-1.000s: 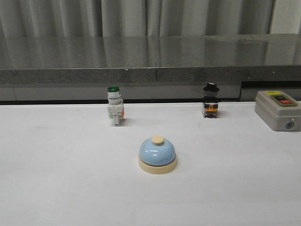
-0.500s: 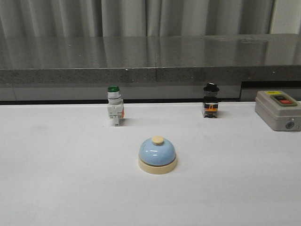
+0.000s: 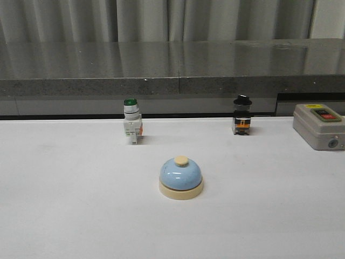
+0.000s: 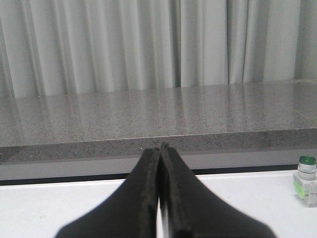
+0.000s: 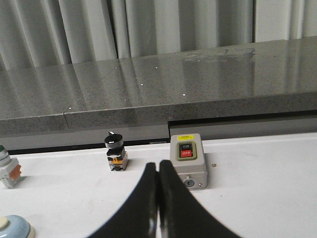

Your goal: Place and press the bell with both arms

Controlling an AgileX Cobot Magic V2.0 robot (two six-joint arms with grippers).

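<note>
The bell stood upright near the middle of the white table, a little toward the near side, with nothing touching it. Neither arm showed in the front view. Each wrist view showed its own tool pulled back at the near edge: the left tool had its two black fingers pressed together on nothing, and the right tool was likewise closed and empty.

The step in hand looked like the first approach, with nothing yet grasped. To do it well, one tool would need to spread its fingers before coming down, then take the bell low, around the cream base rather than the smooth dome, where a grip would likely slip. The knob on top should be left free for the other tool to press straight down, closed as it was.

Room was generous. The green-capped switch stood far and left of the bell, the black-capped switch far and right, both well apart from it. The grey on/off box sat at the far right edge of the table. Behind them all ran a dark stone ledge. The near half of the table on either side of the bell lay open, so either arm could probably come in from its own side without brushing the switches
</note>
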